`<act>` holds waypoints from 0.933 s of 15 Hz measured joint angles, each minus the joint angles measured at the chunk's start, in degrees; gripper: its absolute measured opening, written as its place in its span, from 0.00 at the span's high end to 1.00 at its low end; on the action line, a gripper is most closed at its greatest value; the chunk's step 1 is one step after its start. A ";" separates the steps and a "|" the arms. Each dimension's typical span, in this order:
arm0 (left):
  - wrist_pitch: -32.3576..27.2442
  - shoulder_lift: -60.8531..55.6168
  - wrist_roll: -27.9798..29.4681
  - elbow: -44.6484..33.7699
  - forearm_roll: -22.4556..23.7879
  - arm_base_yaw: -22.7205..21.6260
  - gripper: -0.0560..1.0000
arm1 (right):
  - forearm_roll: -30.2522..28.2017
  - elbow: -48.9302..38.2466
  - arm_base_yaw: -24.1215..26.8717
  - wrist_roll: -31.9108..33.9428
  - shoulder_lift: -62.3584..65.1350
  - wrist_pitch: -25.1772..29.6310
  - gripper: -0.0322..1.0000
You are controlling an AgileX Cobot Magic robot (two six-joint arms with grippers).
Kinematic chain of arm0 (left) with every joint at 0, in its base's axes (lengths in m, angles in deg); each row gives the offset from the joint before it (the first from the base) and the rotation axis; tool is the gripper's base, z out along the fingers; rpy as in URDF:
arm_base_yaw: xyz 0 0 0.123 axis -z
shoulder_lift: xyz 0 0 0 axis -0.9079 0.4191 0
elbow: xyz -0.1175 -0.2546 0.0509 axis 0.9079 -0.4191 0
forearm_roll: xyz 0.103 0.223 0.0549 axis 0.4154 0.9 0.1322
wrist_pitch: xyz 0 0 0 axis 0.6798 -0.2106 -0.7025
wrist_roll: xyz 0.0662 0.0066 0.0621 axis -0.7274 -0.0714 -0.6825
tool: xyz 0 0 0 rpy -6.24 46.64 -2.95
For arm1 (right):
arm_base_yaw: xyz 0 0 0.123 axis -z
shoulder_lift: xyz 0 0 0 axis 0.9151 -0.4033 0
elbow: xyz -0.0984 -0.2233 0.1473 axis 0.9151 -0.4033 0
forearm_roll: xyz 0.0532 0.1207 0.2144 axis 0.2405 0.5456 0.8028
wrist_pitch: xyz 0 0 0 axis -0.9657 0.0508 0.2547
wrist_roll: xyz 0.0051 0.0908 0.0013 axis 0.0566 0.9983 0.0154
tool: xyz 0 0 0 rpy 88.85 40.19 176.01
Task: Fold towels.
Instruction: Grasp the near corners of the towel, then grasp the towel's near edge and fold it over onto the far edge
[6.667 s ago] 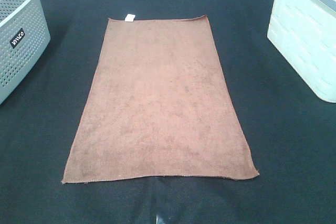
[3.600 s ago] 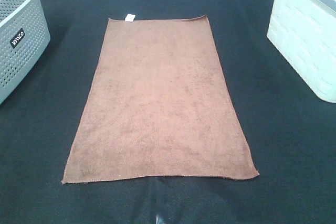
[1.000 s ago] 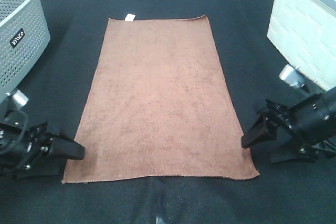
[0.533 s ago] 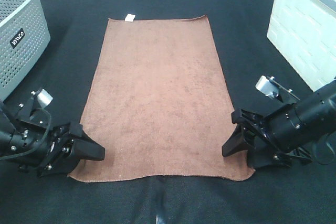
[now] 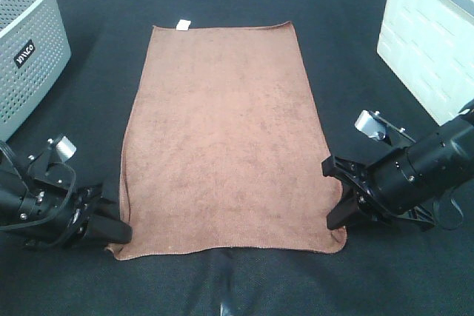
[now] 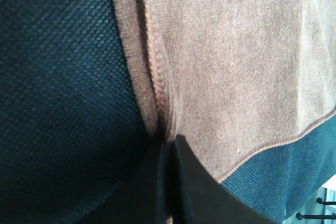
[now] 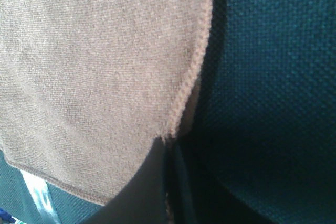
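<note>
The reddish-brown towel (image 5: pixel 226 138) lies flat and lengthwise on the black table, its white tag (image 5: pixel 183 24) at the far edge. My left gripper (image 5: pixel 118 233) is shut on the towel's near left corner, where the edge is bunched; the left wrist view shows the pinched fold of the towel (image 6: pixel 220 66) in the gripper (image 6: pixel 167 141). My right gripper (image 5: pixel 335 220) is shut on the near right corner; the right wrist view shows the towel (image 7: pixel 100 61) with its hem held in the gripper (image 7: pixel 169 141). Both near corners are curled inward.
A grey perforated basket (image 5: pixel 28 42) stands at the far left. A white bin (image 5: pixel 433 49) stands at the far right. Black cloth table (image 5: pixel 355 57) surrounds the towel on all sides.
Both arms came in from the sides, reached the near corners and closed on them. The near corners have been drawn inward and the edges now curl.
</note>
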 joint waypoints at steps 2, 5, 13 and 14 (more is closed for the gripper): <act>0.52 -1.09 0.11 -0.34 1.20 0.00 0.95 | -2.23 0.00 0.00 1.66 1.15 0.23 0.97; 1.03 -5.56 3.67 -1.95 5.33 0.00 0.95 | -6.70 -1.26 0.00 6.13 5.39 0.57 0.97; 2.06 -19.19 10.31 -13.46 13.75 0.00 0.95 | -7.45 -16.04 0.00 6.99 17.93 3.55 0.97; 1.83 -21.03 10.71 -14.95 14.15 0.00 0.95 | -7.33 -18.56 0.00 6.99 20.40 3.55 0.97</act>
